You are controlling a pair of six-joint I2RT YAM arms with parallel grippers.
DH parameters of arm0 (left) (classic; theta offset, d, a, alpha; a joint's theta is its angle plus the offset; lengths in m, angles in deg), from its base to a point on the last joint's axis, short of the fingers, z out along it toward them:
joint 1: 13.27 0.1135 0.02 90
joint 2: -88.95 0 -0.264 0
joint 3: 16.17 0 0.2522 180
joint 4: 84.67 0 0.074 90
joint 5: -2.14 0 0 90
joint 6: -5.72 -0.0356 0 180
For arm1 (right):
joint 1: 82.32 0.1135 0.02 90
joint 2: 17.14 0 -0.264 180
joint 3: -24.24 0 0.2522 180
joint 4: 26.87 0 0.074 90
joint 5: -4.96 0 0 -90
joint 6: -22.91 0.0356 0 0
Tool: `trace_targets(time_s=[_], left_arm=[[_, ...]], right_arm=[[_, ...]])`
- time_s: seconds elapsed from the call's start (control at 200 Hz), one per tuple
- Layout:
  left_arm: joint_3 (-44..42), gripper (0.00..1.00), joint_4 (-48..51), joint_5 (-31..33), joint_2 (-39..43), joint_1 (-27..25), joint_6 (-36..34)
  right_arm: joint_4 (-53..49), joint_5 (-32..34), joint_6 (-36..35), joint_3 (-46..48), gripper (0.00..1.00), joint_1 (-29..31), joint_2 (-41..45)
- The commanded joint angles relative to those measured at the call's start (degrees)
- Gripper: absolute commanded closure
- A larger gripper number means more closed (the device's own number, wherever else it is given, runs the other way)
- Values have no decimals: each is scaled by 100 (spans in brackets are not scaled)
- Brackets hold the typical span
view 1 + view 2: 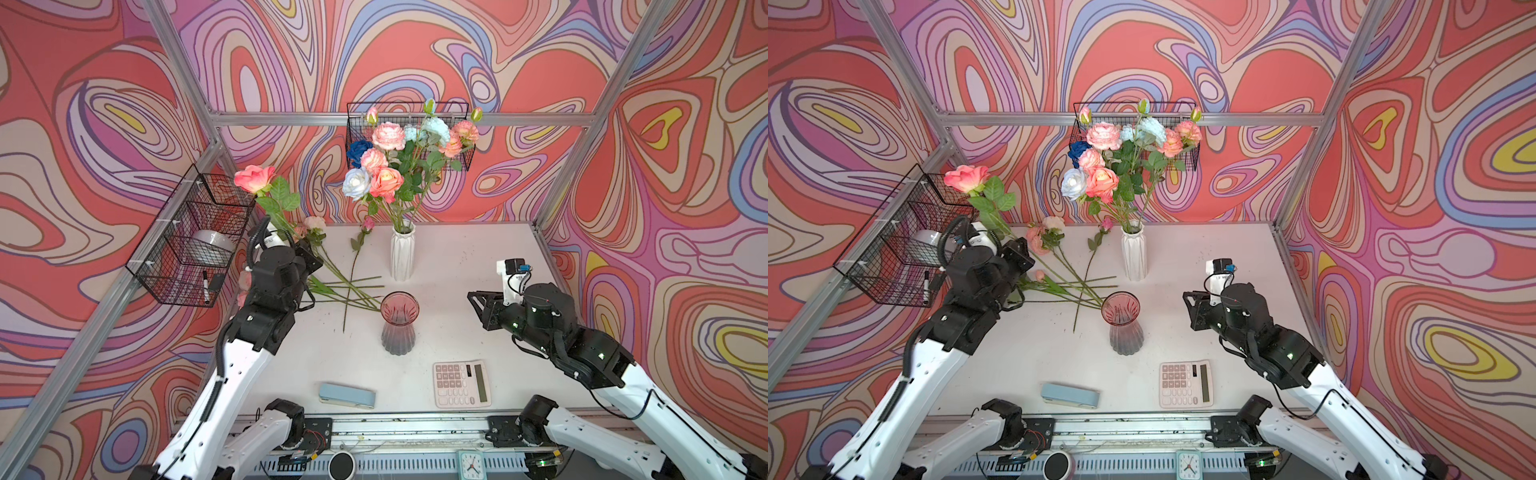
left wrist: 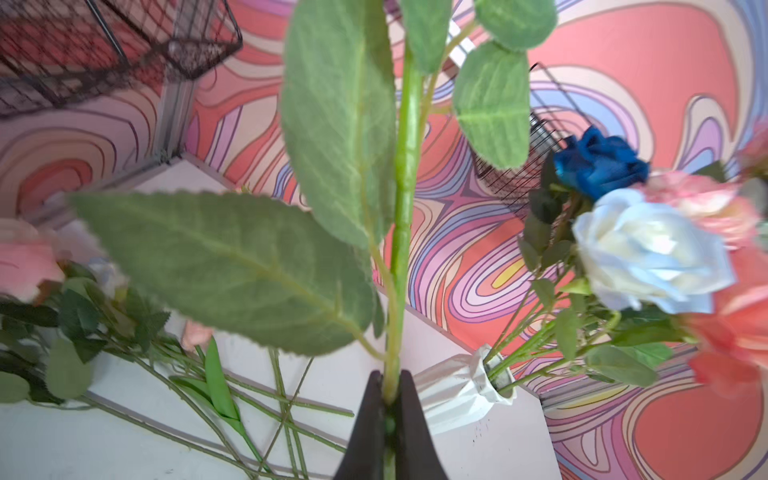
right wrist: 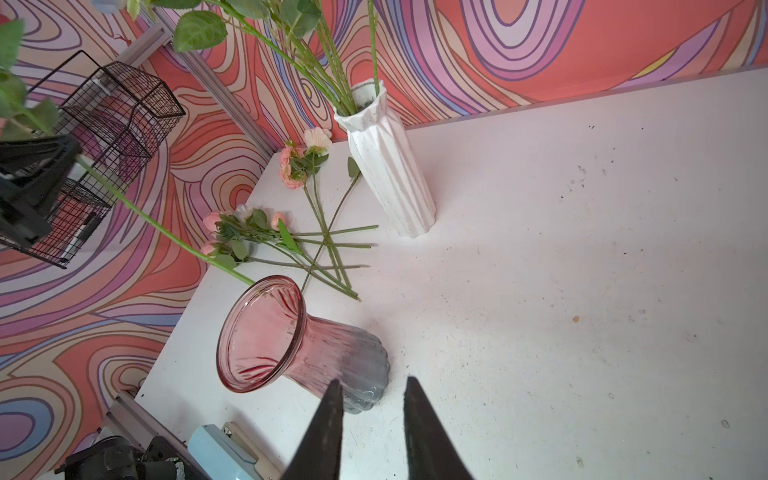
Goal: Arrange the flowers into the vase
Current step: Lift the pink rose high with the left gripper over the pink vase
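Note:
My left gripper (image 2: pixel 390 399) is shut on the green stem (image 2: pixel 405 208) of a pink rose (image 1: pixel 254 178), raised at the table's left. The stem's lower end (image 3: pixel 249 280) reaches the rim of the empty pink-and-grey glass vase (image 1: pixel 399 322); I cannot tell whether it is inside. A white ribbed vase (image 1: pixel 402 253) behind it holds several flowers (image 1: pixel 386 166). More flowers (image 1: pixel 345 286) lie loose on the table between the left arm and the vases. My right gripper (image 3: pixel 374 384) is open and empty, to the right of the glass vase.
A calculator (image 1: pixel 461 384) and a pale blue stapler (image 1: pixel 347 395) lie near the front edge. A wire basket (image 1: pixel 195 232) hangs on the left wall and another (image 1: pixel 461 137) on the rear wall behind the bouquet. A small clock (image 1: pixel 471 465) sits below the front rail.

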Motion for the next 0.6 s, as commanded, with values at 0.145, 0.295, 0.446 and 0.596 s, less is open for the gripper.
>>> trace_targets(time_s=[0.145,0.295,0.446,0.596], left_arm=[[1286,100,1203,-1185,517,-16,-1252],[1844,100,1017,-2230,285,-149,-1418],[2149,100,658,-2100,-183,-830,-1746],[2312,100,161,-1264,-711,-1793,-2438]], right_arm=[[38,62,-44,-214,74,18,-45],[80,36,-1,-217,74,22,-82],[133,18,49,-201,74,22,-91],[106,35,71,-231,74,18,-123]])
